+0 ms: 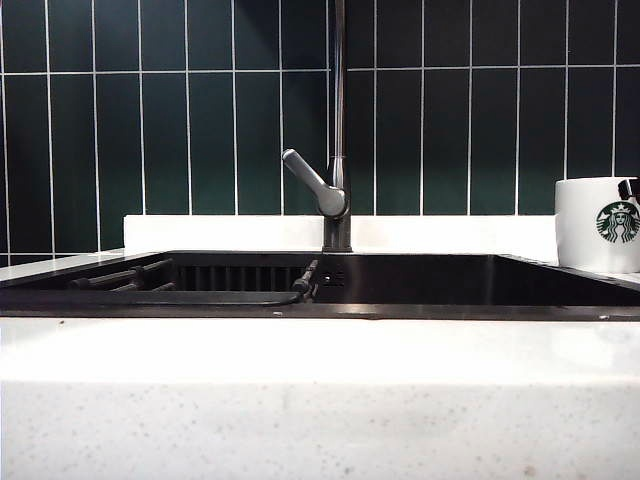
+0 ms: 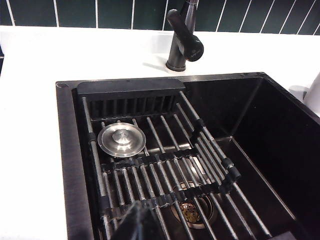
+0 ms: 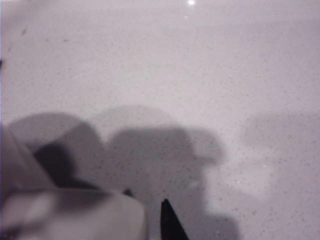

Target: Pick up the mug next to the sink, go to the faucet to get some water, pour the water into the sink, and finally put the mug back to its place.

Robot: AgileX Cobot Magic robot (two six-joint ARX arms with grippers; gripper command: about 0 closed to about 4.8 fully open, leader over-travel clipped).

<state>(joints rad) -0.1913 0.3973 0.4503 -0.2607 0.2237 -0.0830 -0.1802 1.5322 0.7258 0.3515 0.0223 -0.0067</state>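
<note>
The white mug [image 1: 598, 225] with the green logo stands upright on the counter to the right of the black sink [image 1: 400, 312]. A black part of my right gripper [image 1: 629, 188] shows at the mug's upper right side. In the right wrist view the mug [image 3: 75, 215] is a blur, and my right gripper [image 3: 147, 200] is open: one dark fingertip [image 3: 167, 222] stands just clear of the mug's wall, the other is mostly hidden. The faucet [image 1: 338, 120] rises behind the sink. My left gripper [image 2: 137, 220] hangs shut and empty over the sink [image 2: 67, 150]. No water shows.
A roll-up metal rack [image 2: 165, 165] lies across the left part of the basin, with a round steel strainer lid [image 2: 121, 139] on it and the drain [image 2: 192, 212] below. The faucet lever [image 1: 310, 180] points left. White speckled counter [image 3: 200, 75] surrounds the sink.
</note>
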